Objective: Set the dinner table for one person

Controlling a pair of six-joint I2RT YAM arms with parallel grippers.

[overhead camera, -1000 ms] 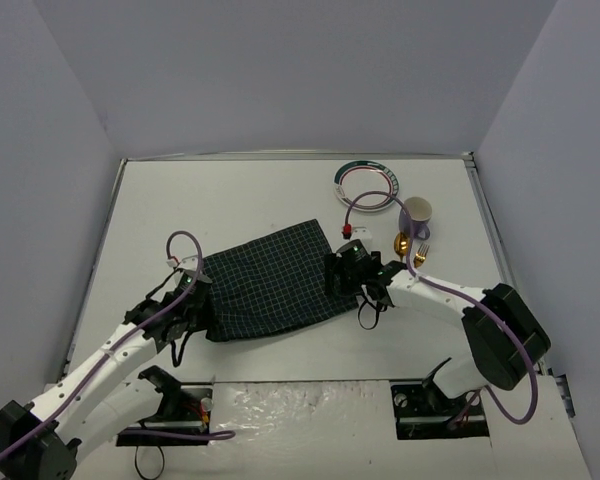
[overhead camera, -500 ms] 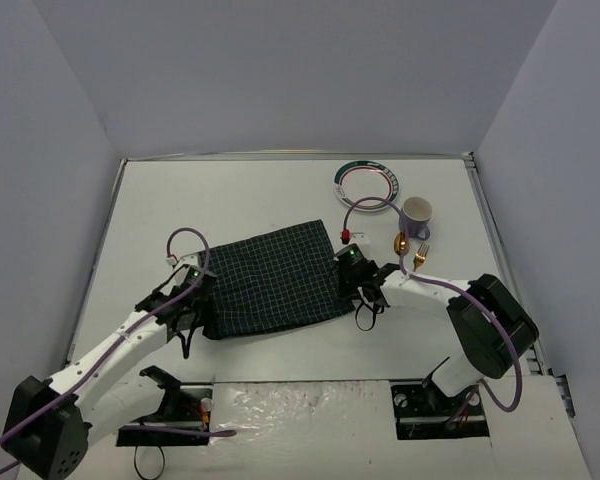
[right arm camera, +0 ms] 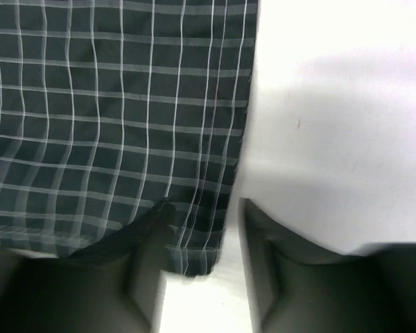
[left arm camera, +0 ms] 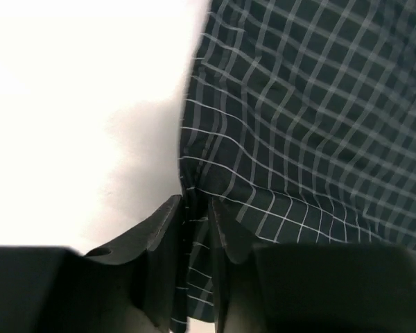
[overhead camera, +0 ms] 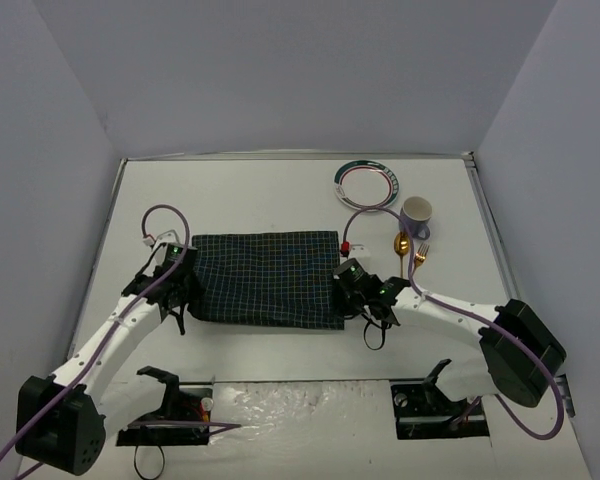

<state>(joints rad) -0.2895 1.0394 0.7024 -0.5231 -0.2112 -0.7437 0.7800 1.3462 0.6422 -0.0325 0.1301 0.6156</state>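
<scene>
As grey walls ring the white table (overhead camera: 260, 195), left claw (left arm camera: 194, 205) pinches the checked cloth (overhead camera: 270, 275); right claw (right arm camera: 204, 205) gapes over its corner.

Cloth (overhead camera: 268, 278) lies flat on the dinner table (overhead camera: 280, 190), centred left to right, in the near half. Plate (overhead camera: 368, 185) sits beyond the cloth's far-right corner. Cup (overhead camera: 416, 214) stands just beside the plate, to its near right. Spoon (overhead camera: 403, 245) and fork (overhead camera: 421, 252) lie side by side just near of the cup, right of the cloth, with the spoon on the left. Left gripper (left arm camera: 194, 208) is at the cloth's near-left corner, with the cloth edge between its fingers. Right gripper (right arm camera: 204, 208) is at the near-right corner, the corner lying between its spread fingers.
</scene>
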